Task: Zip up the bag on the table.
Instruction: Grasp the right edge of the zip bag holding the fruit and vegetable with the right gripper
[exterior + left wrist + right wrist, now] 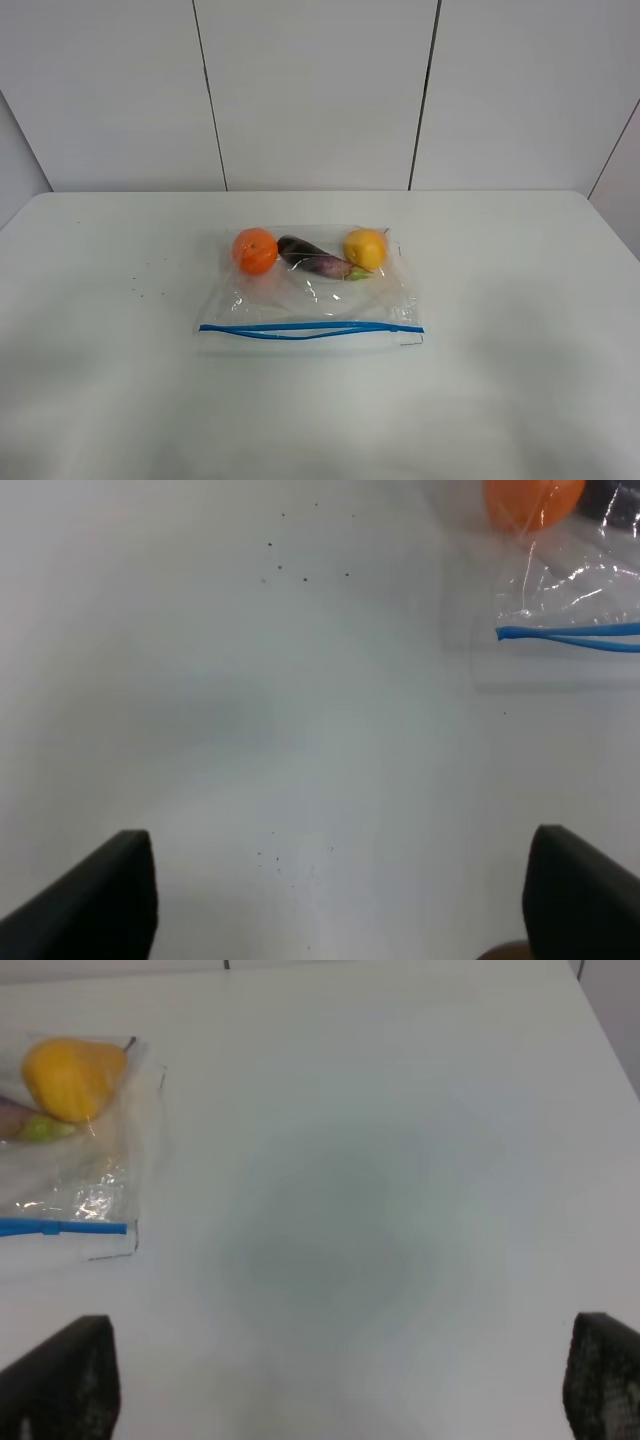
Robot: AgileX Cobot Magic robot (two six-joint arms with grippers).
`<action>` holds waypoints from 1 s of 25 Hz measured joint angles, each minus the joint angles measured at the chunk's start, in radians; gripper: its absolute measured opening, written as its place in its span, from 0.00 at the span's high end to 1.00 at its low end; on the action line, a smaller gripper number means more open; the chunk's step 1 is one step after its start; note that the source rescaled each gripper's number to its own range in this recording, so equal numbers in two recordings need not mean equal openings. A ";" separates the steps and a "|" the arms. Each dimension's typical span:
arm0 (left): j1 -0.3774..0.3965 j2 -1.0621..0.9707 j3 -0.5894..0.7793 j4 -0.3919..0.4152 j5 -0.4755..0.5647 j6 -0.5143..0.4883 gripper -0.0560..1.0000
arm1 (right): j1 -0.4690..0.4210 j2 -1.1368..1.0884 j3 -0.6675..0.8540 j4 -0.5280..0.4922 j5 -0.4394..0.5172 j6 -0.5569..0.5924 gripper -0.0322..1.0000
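Clear bag (310, 285) apart from left gripper (340, 880), right gripper (345, 1360) (both wide); zip (310, 328) seemingly unsealed.

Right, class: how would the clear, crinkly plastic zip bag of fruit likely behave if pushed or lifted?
Probably floppy: the clear crinkly plastic bag lies wrinkled and flat by its thin blue zip strip. Likely end-heavy: the round orange, purple aubergine and yellow fruit sit along the far edge. They may roll inside.
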 joint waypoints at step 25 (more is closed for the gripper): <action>0.000 0.000 0.000 0.000 0.000 0.000 0.00 | 0.000 0.892 -0.444 0.106 -0.001 -0.025 0.02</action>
